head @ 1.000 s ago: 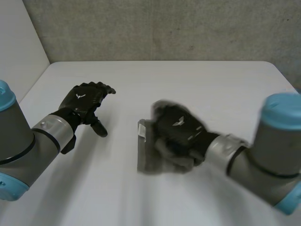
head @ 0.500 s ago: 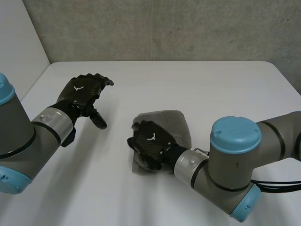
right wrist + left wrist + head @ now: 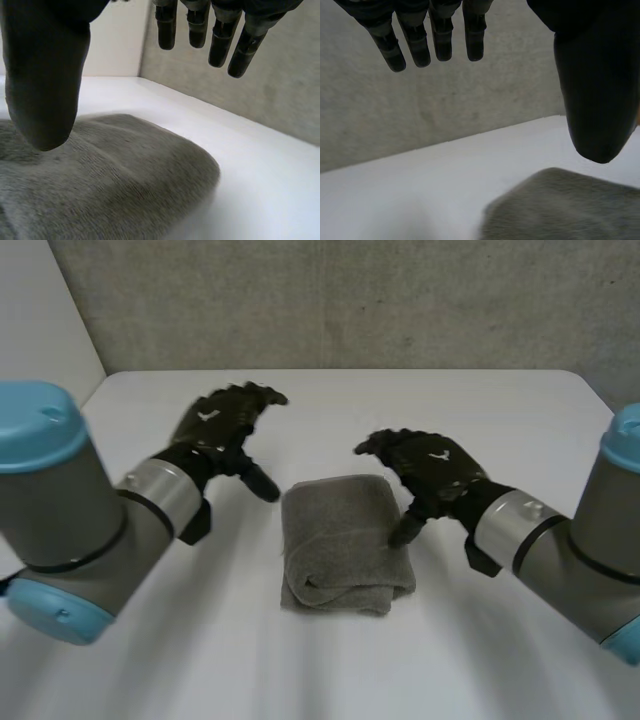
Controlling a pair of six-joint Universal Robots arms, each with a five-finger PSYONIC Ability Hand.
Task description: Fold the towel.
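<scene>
Status: towel (image 3: pixel 345 540) sits mid-desk (image 3: pixel 480 405) as a compact multi-layer bundle, with a thick rounded fold at its 6 o'clock end and a flatter end at 12. Edges are roughly squared, with a slight flare at the 6 o'clock corners.

At the towel's 10 o'clock, the left hand (image 3: pixel 215 425) hovers clear of the cloth, fingers straight and spread, thumb out, nothing held.

At the towel's 2–3 o'clock, the right hand (image 3: pixel 435 465) is likewise straight-fingered and empty. Its thumb (image 3: pixel 405 527) tip is right at the 3 o'clock edge, touching or just above, can't tell. The right wrist view puts it over the pile.

My read: folding is essentially done. What's left, at most, is a pat to flatten the bundle, then pulling both hands clear. No further fold looks needed.
</scene>
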